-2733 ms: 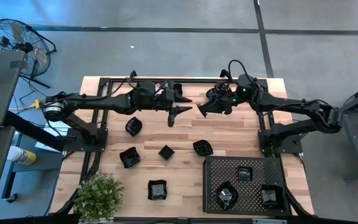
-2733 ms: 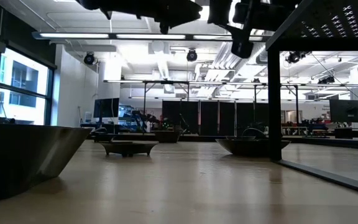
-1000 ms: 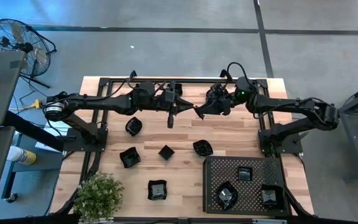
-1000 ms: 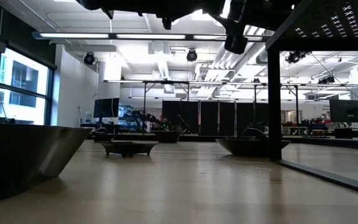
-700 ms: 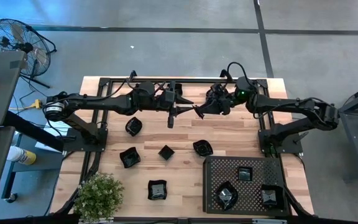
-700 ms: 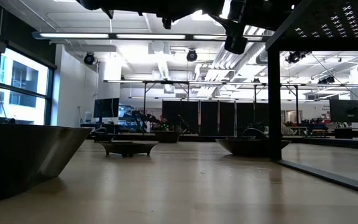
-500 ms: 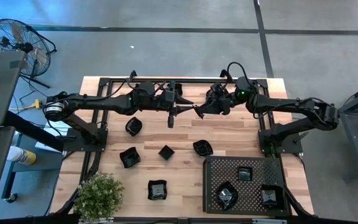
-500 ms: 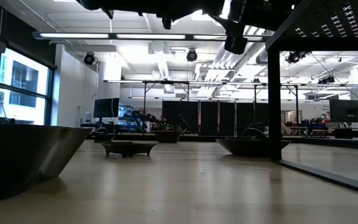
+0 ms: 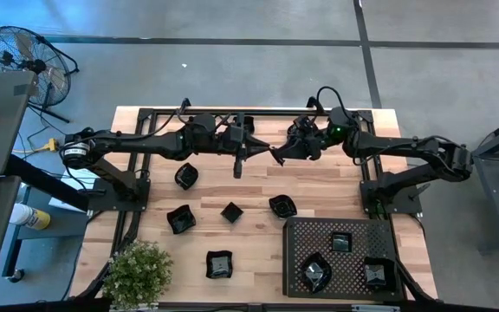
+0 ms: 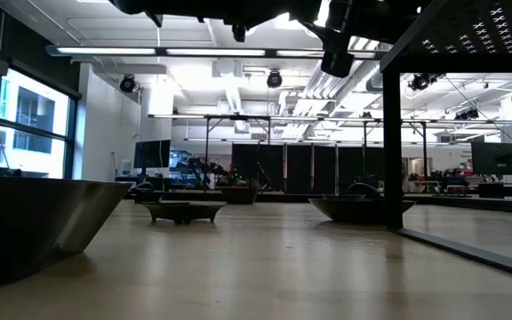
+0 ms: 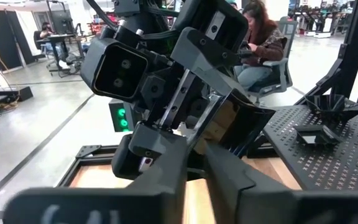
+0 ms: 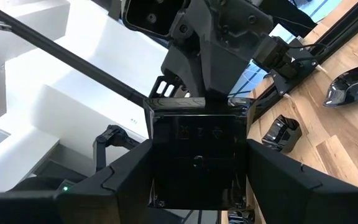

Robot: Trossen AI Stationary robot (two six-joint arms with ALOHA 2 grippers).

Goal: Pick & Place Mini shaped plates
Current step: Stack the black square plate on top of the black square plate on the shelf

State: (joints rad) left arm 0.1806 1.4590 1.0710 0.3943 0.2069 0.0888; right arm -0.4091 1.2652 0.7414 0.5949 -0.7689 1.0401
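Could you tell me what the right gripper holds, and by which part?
A square black plate, clamped by two opposite edges between the jaws of the right gripper, close to the left gripper.

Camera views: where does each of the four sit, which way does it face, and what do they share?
High view: above, straight down on the table; both arms, left gripper facing right gripper.
Low view: table-top level, facing the room; arms as dark shapes at top.
Left wrist view: faces the right gripper; own gripper at bottom.
Right wrist view: faces the left arm; own fingers clamp a square plate.
Shared: both wrist views show the opposite arm; high and low views show loose plates.
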